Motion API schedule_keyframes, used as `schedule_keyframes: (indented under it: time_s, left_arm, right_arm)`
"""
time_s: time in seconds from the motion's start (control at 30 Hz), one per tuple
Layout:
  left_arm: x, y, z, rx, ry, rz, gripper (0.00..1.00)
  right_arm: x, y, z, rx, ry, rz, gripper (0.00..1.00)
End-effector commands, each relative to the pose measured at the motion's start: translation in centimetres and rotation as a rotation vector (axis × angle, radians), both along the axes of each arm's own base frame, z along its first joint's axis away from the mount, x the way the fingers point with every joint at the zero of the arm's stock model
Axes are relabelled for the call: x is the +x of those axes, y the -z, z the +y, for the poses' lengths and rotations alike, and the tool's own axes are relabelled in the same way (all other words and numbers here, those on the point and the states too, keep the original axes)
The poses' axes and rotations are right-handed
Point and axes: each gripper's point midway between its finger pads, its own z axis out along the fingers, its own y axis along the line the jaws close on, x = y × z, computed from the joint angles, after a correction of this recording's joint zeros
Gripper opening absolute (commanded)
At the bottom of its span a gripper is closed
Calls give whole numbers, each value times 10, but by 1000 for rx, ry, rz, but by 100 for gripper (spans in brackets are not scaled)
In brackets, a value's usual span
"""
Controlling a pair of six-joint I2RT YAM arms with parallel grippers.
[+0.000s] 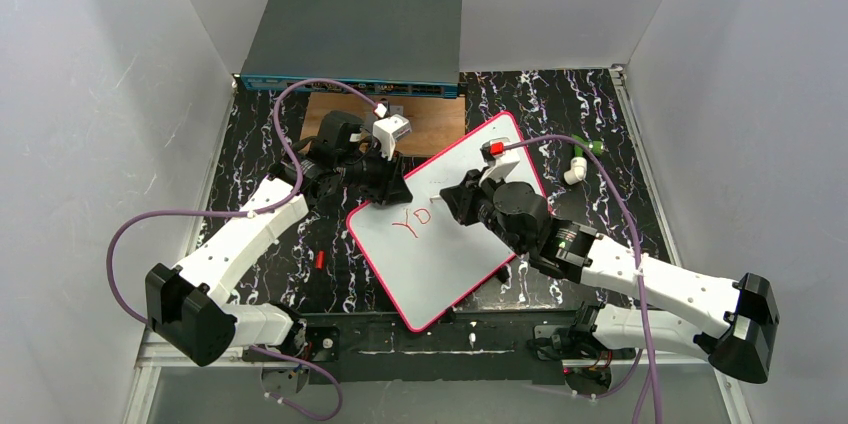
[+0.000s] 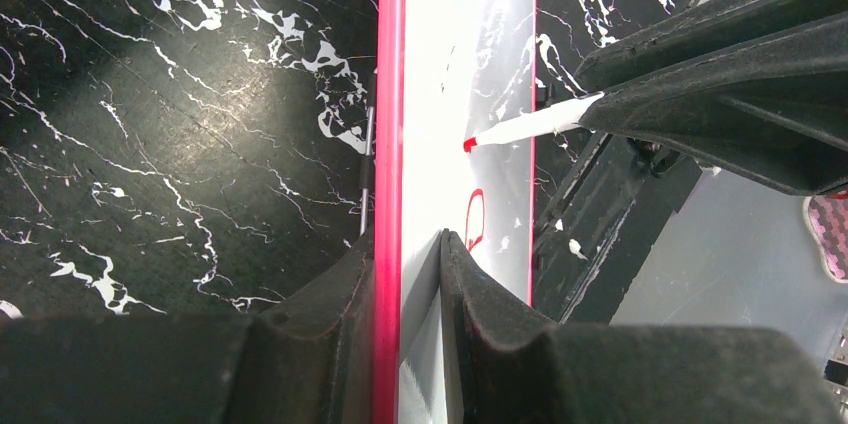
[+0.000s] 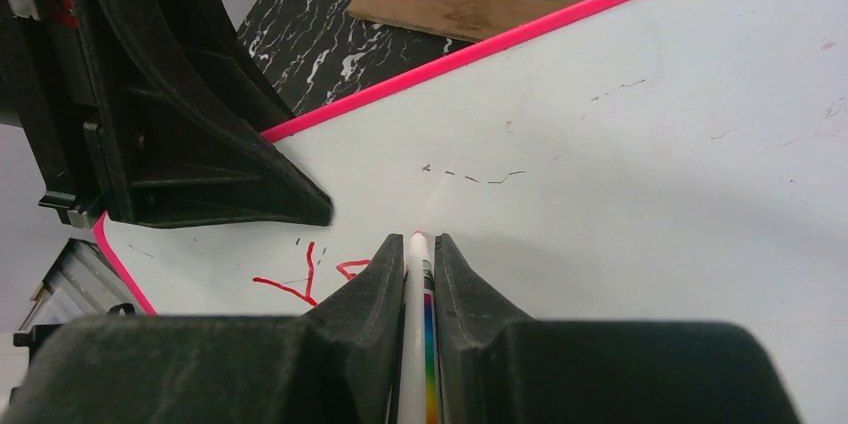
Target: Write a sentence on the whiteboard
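Note:
The whiteboard (image 1: 450,244), white with a pink-red rim, is held up askew above the black marbled table. Red letters (image 1: 410,222) are written near its left edge. My left gripper (image 1: 388,187) is shut on the board's upper-left rim, one finger on either side of the pink edge (image 2: 388,94). My right gripper (image 1: 455,202) is shut on a white marker (image 3: 416,289) with a rainbow stripe. The marker's red tip (image 2: 468,145) touches the board just right of the red letters (image 3: 300,279). In the left wrist view, the left gripper (image 2: 408,241) clamps the board. In the right wrist view, the right gripper (image 3: 416,239) points nearly level at the white surface.
A grey network switch box (image 1: 355,39) stands at the back, with a brown wooden board (image 1: 430,119) in front of it. A white-and-green piece (image 1: 580,166) lies right of the whiteboard. A small red item (image 1: 319,260) lies left of it. White walls close in on the sides.

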Motion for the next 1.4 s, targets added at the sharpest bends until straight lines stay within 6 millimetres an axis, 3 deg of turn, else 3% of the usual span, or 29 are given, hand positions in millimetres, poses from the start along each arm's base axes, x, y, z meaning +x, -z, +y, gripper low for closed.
schedule_keyframes:
  time_s: [0.0,0.27,0.53,0.7,0.73,0.97,1.37]
  left_arm:
    - [5,27,33,201,-17,-72,0]
    - [6,26,33,199,-20,-72,0]
    - [6,26,33,199,-19,-73,0]
    - [6,26,32,198,-18,-73,0]
    - [6,27,32,199,-16,-74,0]
    - [5,27,32,198,-16,-69,0]
    - [3,28,33,198,-17,-67,0]
  right_arm:
    - [0,-7,1,34,3,5,1]
    - [-7,24,-14,-9,31,80,1]
    - [-10,36,-24,-20,56,102,1]
    - [-4,29,-30,-36,93,77,1]
    - [0,19,-29,-29,102,52,1]
    - [8,-1,-25,-28,111,3,1]
    - [20,-21,-16,-16,113,-27,1]
